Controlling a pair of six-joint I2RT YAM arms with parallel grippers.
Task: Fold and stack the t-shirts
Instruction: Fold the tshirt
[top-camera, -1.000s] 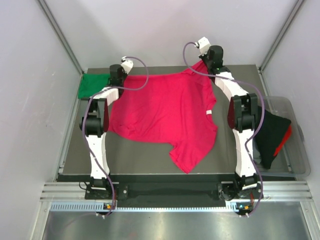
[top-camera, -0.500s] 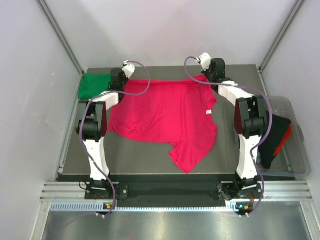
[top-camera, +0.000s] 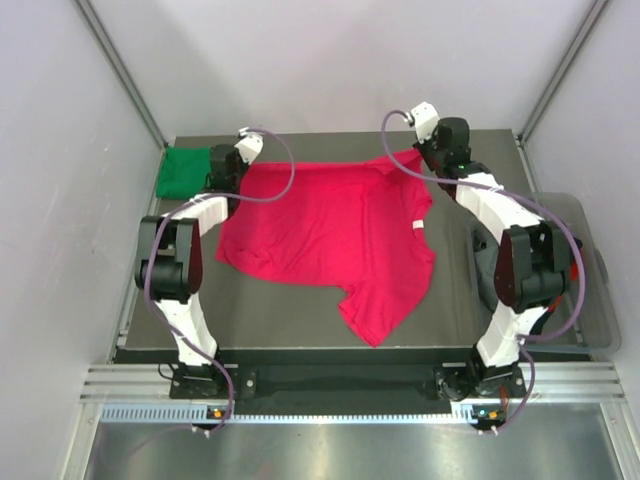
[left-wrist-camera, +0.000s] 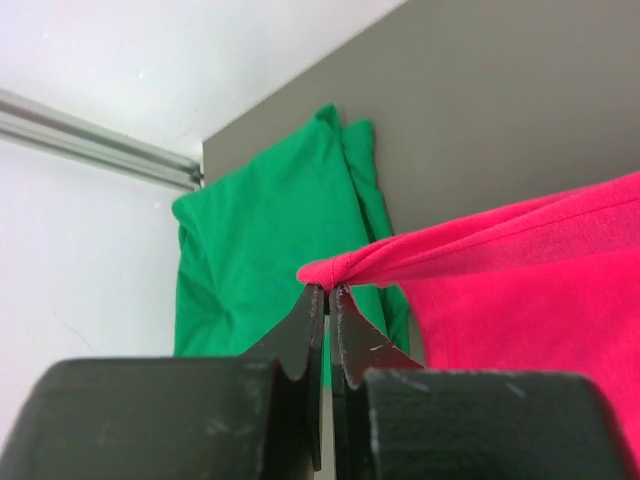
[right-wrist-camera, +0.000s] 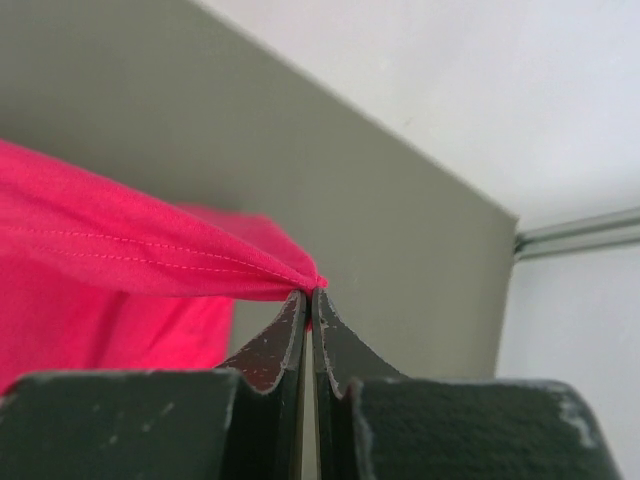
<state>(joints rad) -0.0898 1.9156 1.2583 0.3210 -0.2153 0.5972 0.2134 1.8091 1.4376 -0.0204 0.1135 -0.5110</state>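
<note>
The crimson-pink t-shirt (top-camera: 335, 225) lies spread over the dark table, its far edge held up between both arms, a small white label (top-camera: 418, 225) at its right side. My left gripper (top-camera: 228, 172) is shut on the shirt's far left corner (left-wrist-camera: 330, 268). My right gripper (top-camera: 428, 158) is shut on the far right corner (right-wrist-camera: 305, 283). The emerald green t-shirt (top-camera: 185, 170) lies folded at the table's far left corner, just left of my left gripper; it also shows in the left wrist view (left-wrist-camera: 265, 260).
A clear plastic bin (top-camera: 592, 290) stands off the table's right edge with black and red cloth (top-camera: 548, 270) in it. White walls and metal frame posts close in the far and side edges. The table mat (top-camera: 260, 315) shows bare near the front.
Both grippers have moved outward, the left to the left and the right to the right and toward the front, pulling the pink shirt's far edge straighter and wider.
</note>
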